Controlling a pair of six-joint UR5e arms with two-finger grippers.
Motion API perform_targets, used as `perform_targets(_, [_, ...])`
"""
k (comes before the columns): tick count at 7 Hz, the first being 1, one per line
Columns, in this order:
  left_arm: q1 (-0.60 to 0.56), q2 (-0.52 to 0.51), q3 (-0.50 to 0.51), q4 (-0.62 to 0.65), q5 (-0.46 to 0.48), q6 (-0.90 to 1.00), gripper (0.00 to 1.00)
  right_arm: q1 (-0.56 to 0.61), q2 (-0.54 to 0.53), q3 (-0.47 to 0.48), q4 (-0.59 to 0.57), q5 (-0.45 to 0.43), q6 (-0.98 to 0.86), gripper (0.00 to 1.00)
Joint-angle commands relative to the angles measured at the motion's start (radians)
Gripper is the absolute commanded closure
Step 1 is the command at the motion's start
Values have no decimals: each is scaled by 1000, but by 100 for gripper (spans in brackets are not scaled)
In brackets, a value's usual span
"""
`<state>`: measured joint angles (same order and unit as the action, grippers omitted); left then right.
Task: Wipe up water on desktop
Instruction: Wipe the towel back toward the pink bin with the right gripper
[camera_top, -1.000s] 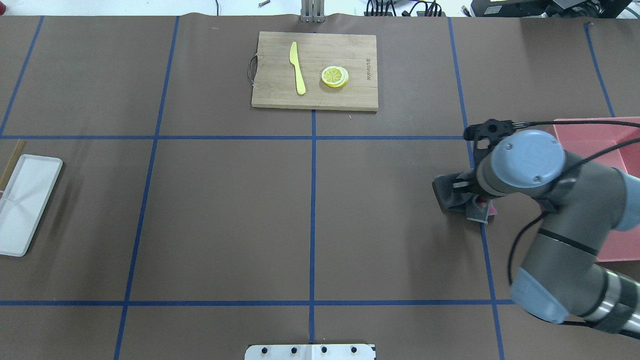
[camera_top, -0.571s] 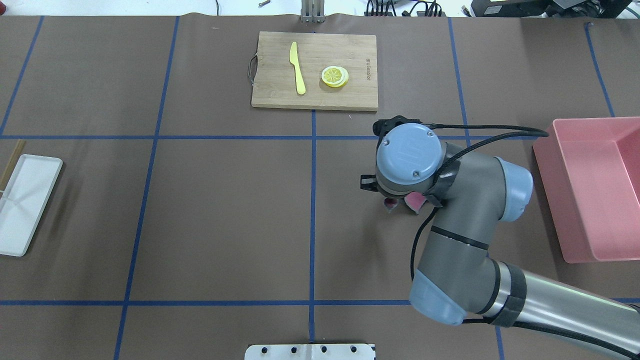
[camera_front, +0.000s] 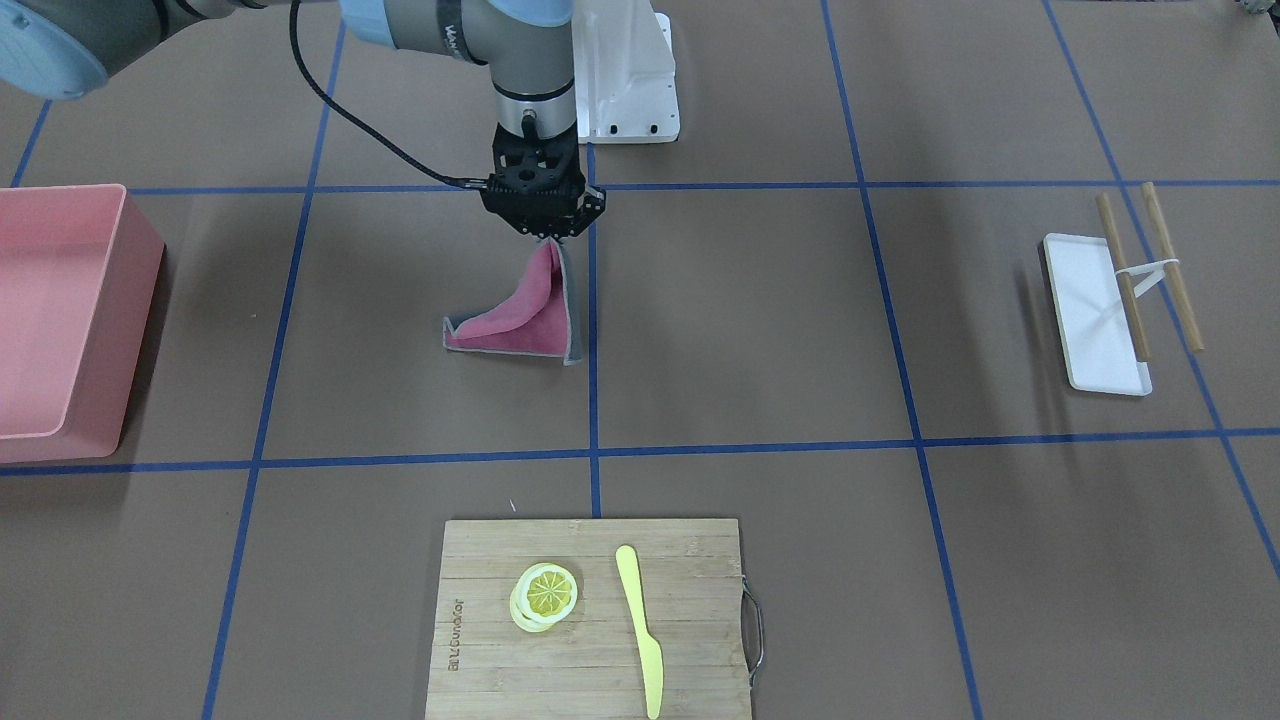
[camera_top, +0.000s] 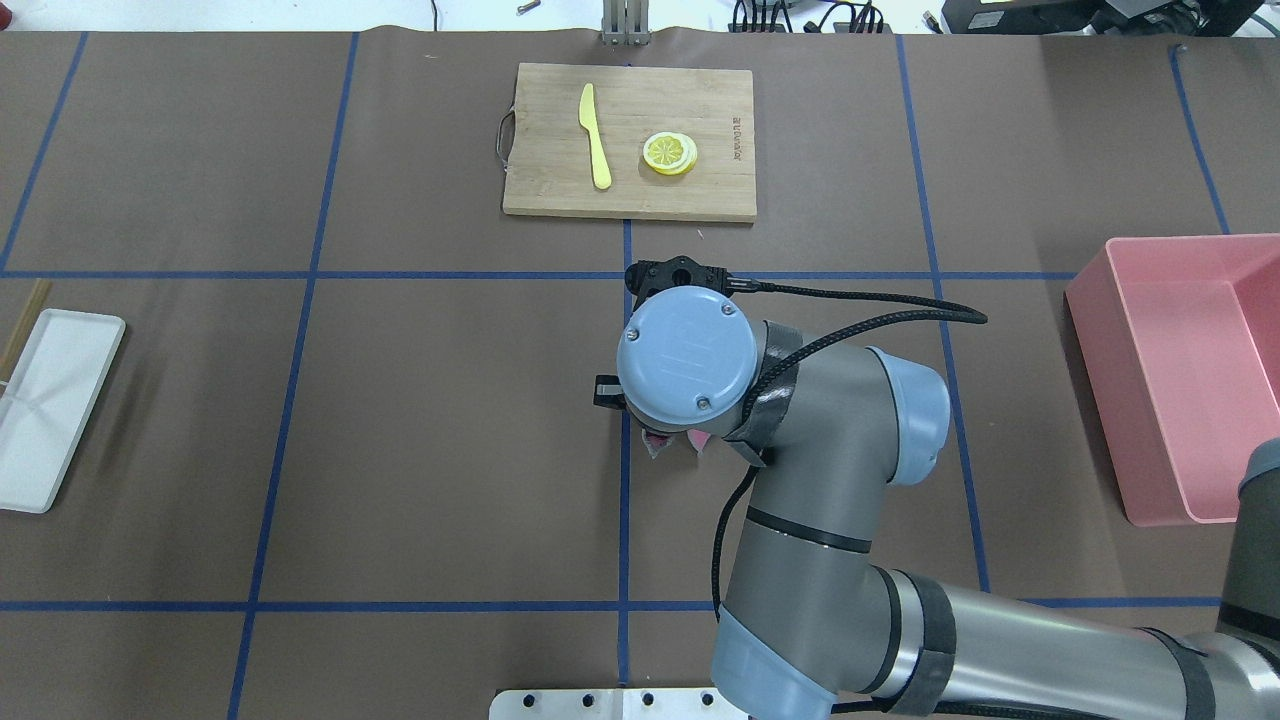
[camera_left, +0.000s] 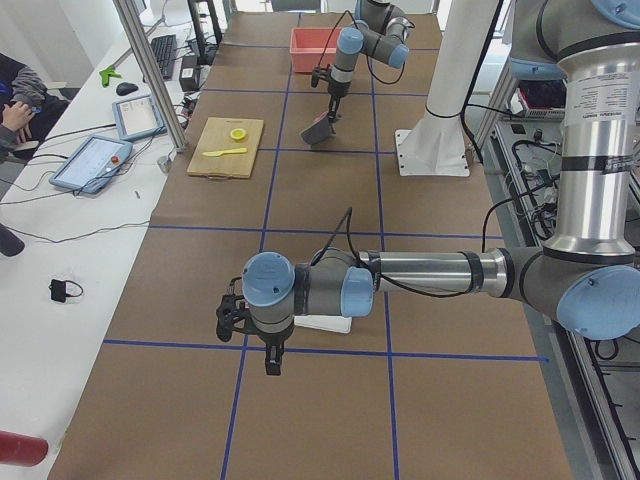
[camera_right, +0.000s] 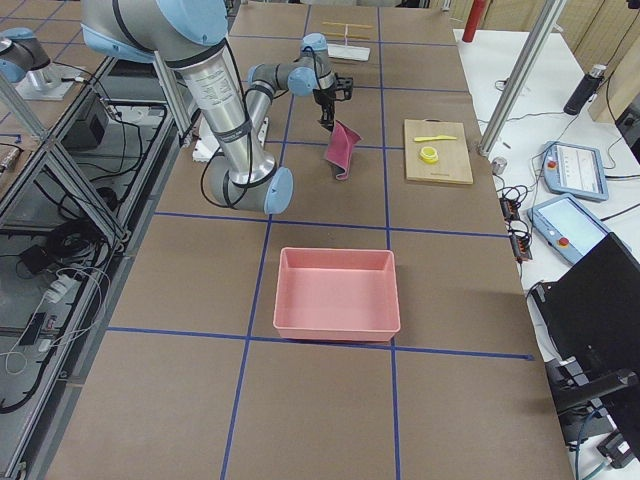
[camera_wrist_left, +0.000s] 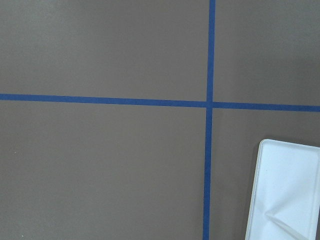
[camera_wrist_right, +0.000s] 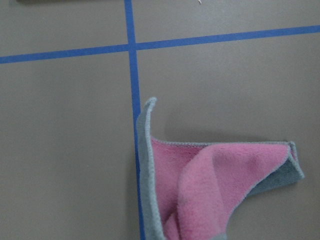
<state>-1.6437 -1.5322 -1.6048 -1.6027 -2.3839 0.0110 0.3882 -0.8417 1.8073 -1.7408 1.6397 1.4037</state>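
R gripper is clamped on one corner of the cloth. The rest hangs, w/ the lower edge on the desktop, just beside the center tape line. L gripper hovers by the tray, well apart from the work; can't tell if its fingers are apart or together. No water visible, so the spill spot is a guess.

Risks:
- The pinch is small, so drag friction may pull the cloth out.
- Only an edge touches, so a pass may smear, not soak.
- The cloth may bunch or snag the tape.

Pink-and-grey cloth on brown desktop gridded with blue tape.
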Motion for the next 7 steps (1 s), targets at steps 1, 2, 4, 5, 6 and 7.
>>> perform_targets(1, [2, 1, -3, -2, 0, 0, 1, 7, -72, -2, -8, -9, 2, 100])
perform_targets(2, [2, 1, -3, -2, 0, 0, 2, 24, -112, 4, -38, -6, -20, 100])
perform_targets(4, [2, 1, -3, -2, 0, 0, 2, 66, -167, 35, -173, -6, -127, 100])
perform_targets(5, [2, 1, -3, -2, 0, 0, 2, 84, -256, 109, -174, -6, -197, 100])
perform_targets(6, [2, 1, -3, -2, 0, 0, 2, 110, -342, 172, -175, -5, -263, 100])
perform_targets(7, [2, 3, -3, -2, 0, 1, 2, 135, -399, 185, -175, -5, -319, 100])
